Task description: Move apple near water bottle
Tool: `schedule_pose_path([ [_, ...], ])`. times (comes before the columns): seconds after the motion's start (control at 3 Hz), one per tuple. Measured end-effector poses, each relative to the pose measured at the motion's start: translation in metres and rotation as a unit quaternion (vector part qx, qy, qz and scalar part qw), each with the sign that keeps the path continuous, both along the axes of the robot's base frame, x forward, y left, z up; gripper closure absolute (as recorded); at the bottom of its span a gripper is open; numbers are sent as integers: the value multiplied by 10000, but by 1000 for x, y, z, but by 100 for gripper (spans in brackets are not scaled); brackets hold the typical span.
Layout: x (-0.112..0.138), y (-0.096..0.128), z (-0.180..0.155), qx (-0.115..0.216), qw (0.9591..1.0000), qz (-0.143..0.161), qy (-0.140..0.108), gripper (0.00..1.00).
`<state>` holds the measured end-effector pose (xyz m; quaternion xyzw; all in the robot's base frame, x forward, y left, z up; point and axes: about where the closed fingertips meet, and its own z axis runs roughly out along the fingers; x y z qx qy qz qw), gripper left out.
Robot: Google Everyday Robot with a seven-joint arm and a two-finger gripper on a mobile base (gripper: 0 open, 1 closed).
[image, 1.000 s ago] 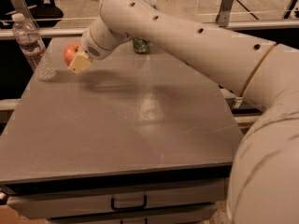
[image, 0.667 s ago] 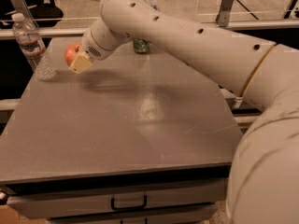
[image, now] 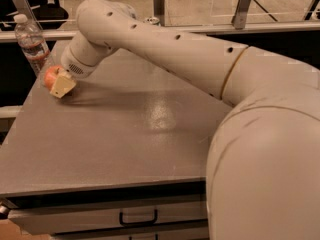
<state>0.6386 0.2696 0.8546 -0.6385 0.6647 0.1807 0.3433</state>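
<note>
The red-orange apple [image: 50,76] is at the far left of the grey table [image: 150,139], low over or on its surface. My gripper [image: 59,84] is opening around the apple; one cream finger [image: 64,87] covers the apple's right side. The clear water bottle [image: 31,43], with a white cap and red label, stands upright just behind and left of the apple, a short gap apart, at the table's back left corner.
My long white arm [image: 200,59] reaches across the back of the table and fills the right side of the view. A can top [image: 150,20] peeks out behind the arm. A drawer with a dark handle [image: 137,218] sits under the front edge.
My gripper has moved left and down with the apple, bringing it closer to the water bottle and lower toward the table. The bottle has not moved.
</note>
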Motion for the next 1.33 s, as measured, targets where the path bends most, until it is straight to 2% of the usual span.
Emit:
schedule_pose_path([
  [0.33,-6,9,-7,-89,9999,119,87,36],
  [0.67,-5,9,-9,-163,9998,89,110,12],
  [1.0,1,3,-7,-214,9997,8,78,0],
  [1.33,13,-14,4,-174,9997,-178,-11,0],
])
